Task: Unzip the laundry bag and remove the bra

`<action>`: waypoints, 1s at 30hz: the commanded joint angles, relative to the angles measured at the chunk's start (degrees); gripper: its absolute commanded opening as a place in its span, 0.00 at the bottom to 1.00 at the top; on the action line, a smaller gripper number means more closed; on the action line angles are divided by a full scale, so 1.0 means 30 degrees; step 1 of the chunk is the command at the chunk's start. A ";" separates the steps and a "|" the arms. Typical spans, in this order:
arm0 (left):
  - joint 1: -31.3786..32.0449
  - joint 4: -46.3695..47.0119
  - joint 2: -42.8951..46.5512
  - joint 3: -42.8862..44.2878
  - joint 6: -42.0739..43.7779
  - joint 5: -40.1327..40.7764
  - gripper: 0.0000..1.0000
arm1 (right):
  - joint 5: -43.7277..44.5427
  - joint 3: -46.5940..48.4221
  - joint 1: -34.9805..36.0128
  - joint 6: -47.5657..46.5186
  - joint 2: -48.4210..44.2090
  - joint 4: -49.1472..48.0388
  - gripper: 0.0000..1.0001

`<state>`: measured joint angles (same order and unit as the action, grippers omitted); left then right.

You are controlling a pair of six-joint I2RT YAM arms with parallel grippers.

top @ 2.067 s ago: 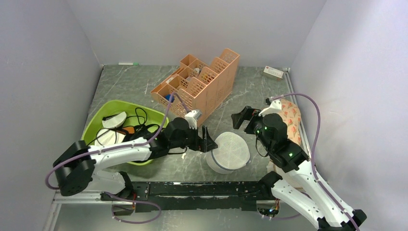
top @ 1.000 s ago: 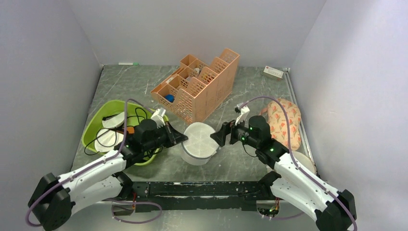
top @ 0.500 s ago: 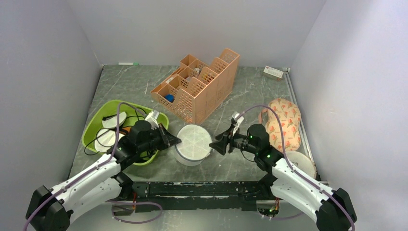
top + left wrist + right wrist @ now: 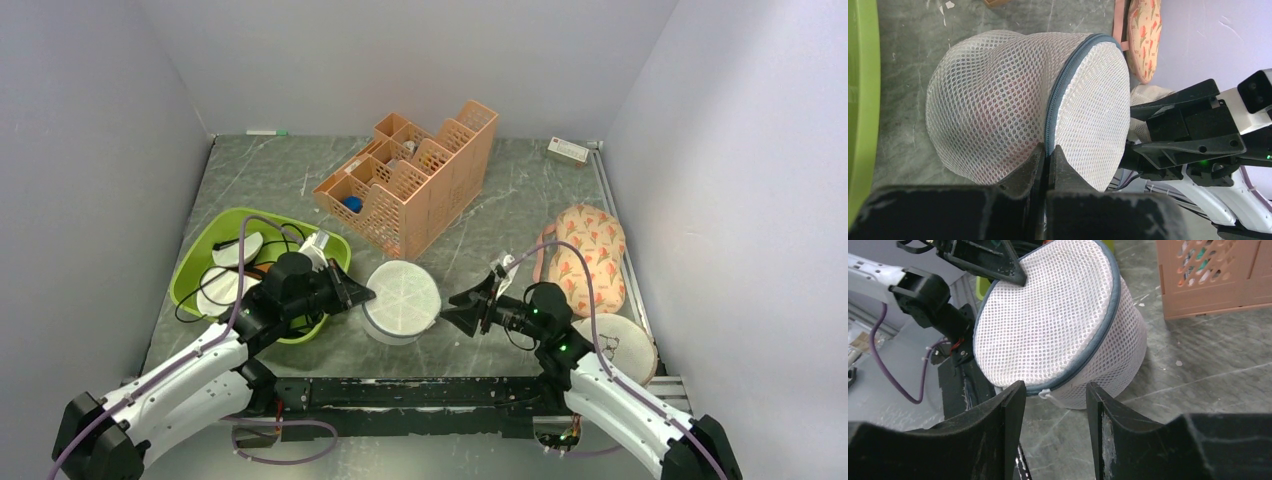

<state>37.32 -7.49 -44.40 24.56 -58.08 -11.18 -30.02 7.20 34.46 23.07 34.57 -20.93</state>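
Note:
The laundry bag [image 4: 402,292] is a round white mesh drum with a grey-blue zipper band, lying on the table between both arms. My left gripper [image 4: 362,295] is shut on the bag's zipper rim [image 4: 1048,150] at its left side. The bra shows only as a faint red tint through the mesh wall [image 4: 993,120]. My right gripper [image 4: 452,308] is at the bag's right side, its jaws apart. In the right wrist view the small white zipper pull [image 4: 1045,394] lies just ahead of the right gripper [image 4: 1054,390], between its fingertips and not pinched.
A green tub [image 4: 212,228] with white pads and cables stands left of the bag. A peach slotted organiser [image 4: 410,180] stands behind it. A floral cloth [image 4: 588,255] and a beige round pouch [image 4: 618,345] lie at the right. A small box [image 4: 567,151] sits back right.
The left gripper has dragged the bag leftward. The right arm has dropped low, drawn back toward the near edge at the bag's right side, and its jaws have narrowed.

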 commanded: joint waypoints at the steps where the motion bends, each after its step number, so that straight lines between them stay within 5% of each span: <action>1: -0.0154 -0.0398 0.0259 0.0106 0.0087 -0.0130 0.07 | -0.1976 -0.1176 -0.0638 0.1313 -0.0208 -0.2690 0.47; 13: -0.0136 0.0660 0.0604 -0.0661 -0.0561 -0.0830 0.07 | -0.5920 -0.2024 -0.1986 0.1989 0.3065 -0.7453 0.28; 30: -0.0136 0.1611 0.0165 -0.0945 -0.0802 -0.1284 0.07 | -0.5532 -0.1369 -0.1983 0.1718 0.6127 -0.9168 0.34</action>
<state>37.32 -4.75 -44.01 22.37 -60.07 -13.26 -48.16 1.74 28.82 28.56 52.86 -46.13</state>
